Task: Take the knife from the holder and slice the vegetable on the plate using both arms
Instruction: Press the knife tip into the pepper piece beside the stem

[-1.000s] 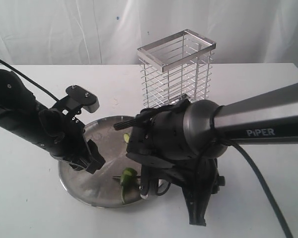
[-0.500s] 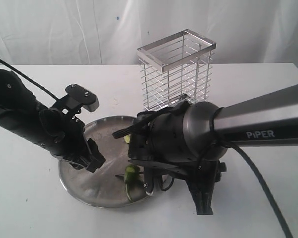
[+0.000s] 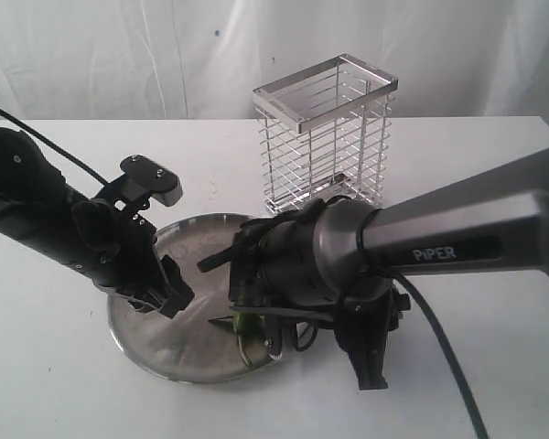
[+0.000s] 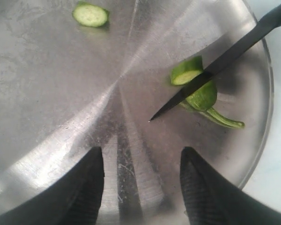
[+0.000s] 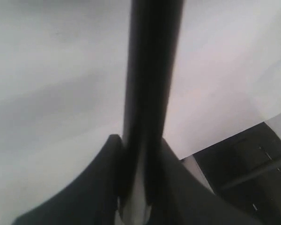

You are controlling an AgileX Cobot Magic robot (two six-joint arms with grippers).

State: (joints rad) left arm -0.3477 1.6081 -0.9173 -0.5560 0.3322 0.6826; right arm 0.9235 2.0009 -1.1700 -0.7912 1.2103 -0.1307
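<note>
knife (image 4: 215, 63) 1 | plate (image 4: 61, 117) 1 | holder (image 3: 325, 137) 1 | vegetable (image 4: 203, 96) 1 | slice (image 4: 90, 14) 1

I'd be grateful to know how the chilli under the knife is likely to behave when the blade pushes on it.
The chilli looks glossy and rounded on a smooth steel plate, so it would probably slide or roll. Nothing pins it: the left gripper hangs open, apart from it. It seems small and light, so the knife may drag it.

I'm watching L arm (image 3: 37, 206) slanting down from the left, L gripper (image 4: 141, 161) hovering w/ fingers (image 4: 84, 187) spread apart — R arm (image 3: 476, 229) reaching in low from the right, R gripper (image 5: 138, 147) clamping tight.
</note>
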